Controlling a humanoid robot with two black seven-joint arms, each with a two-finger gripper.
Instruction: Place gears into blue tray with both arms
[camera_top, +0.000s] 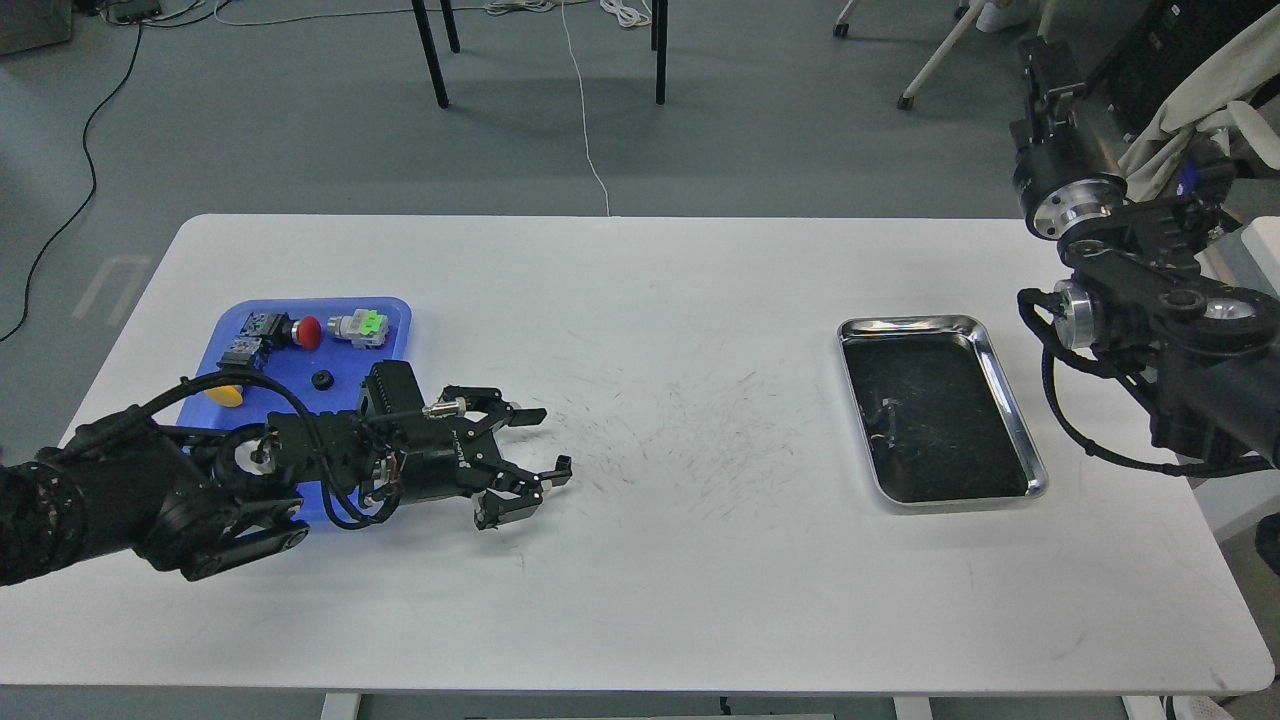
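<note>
The blue tray (395, 312) sits at the table's left, partly covered by my left arm. One tiny black gear (322, 380) lies inside it. Another gear (564, 463) rests on the white table right of the tray, at the tip of the nearer finger of my left gripper (552, 442). That gripper lies low over the table, pointing right, open, with the gear at the edge of its gap, not clamped. My right arm is raised off the table's right side. Its gripper (1042, 62) points up and away and looks dark and small.
Push-button switches with red (308, 332), green (370, 325) and yellow (225, 395) caps lie in the blue tray. A shiny steel tray (1005, 385) with a dark inside sits at the table's right. Chair legs and cables are on the floor beyond the table (660, 590).
</note>
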